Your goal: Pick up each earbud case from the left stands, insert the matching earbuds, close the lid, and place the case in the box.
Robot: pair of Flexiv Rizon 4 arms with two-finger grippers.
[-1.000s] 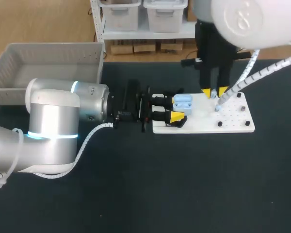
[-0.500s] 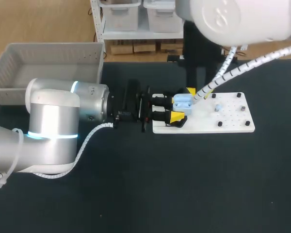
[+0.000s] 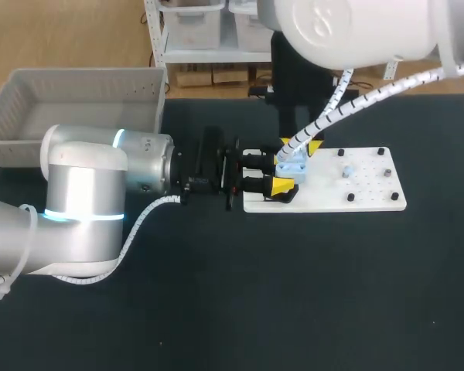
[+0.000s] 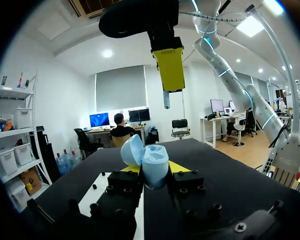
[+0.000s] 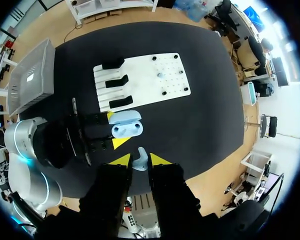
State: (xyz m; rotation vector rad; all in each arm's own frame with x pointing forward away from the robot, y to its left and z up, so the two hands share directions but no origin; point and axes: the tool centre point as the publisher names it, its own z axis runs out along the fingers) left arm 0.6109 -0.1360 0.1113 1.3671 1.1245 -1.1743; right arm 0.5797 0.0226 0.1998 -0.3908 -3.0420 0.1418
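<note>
- Along the table's near-left side, the left arm (image 3: 85, 201) lies level and points toward the middle, its wrist ending at the left edge of the white board (image 3: 371, 197).
- Its left gripper (image 4: 155, 169) has both yellow tips pressed against opposite sides of the light-blue earbud case (image 4: 149, 162), clamping it at that edge. The case lid is hinged open and the interior is exposed.
- From the far-right corner, the right arm (image 3: 356, 31) crosses over the board. The right gripper (image 5: 135, 161) points straight down, directly above the open case and apart from it.
- The right gripper's tips are pinched on a pale earbud (image 5: 140, 158). The left wrist view shows its stem hanging below the yellow finger.
- Three black stands (image 5: 117, 81) line the board's left edge and small pegs (image 3: 350, 198) dot its right part. A second earbud (image 3: 346, 171) sits among the pegs.
- At the far-left corner stands the grey box (image 3: 31, 116), well apart from the board.
- The table (image 3: 294, 294) surface is plain black.
</note>
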